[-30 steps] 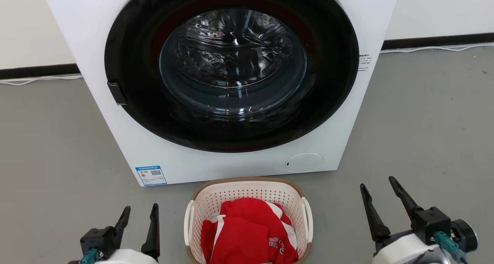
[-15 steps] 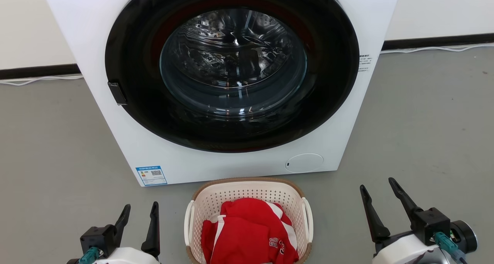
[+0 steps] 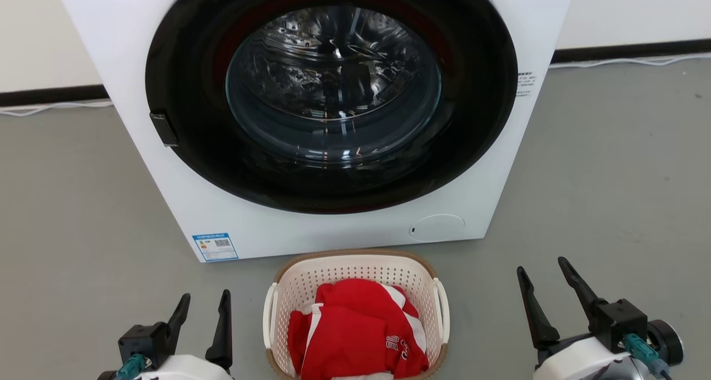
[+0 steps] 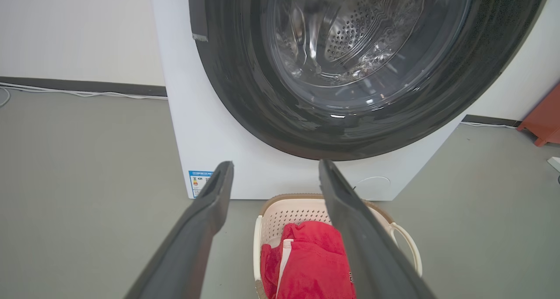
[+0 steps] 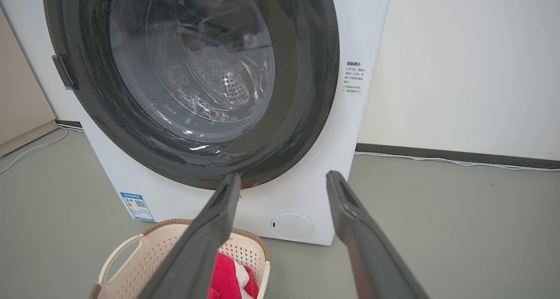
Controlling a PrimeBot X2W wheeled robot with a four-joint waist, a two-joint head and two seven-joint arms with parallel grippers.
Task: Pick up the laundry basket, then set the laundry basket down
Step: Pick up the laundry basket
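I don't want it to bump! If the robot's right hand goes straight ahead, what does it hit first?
Probably the white front of the washing machine, low down near the round flap. The right hand frames that spot between its open fingers; the laundry basket sits off to one side.

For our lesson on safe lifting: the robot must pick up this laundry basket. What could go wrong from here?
1. The laundry basket sits close to the washer; lifting forward might bump it.
2. The left gripper and right gripper hang open, apart from the thin handles; an uneven grip could tilt it and spill the red garment.
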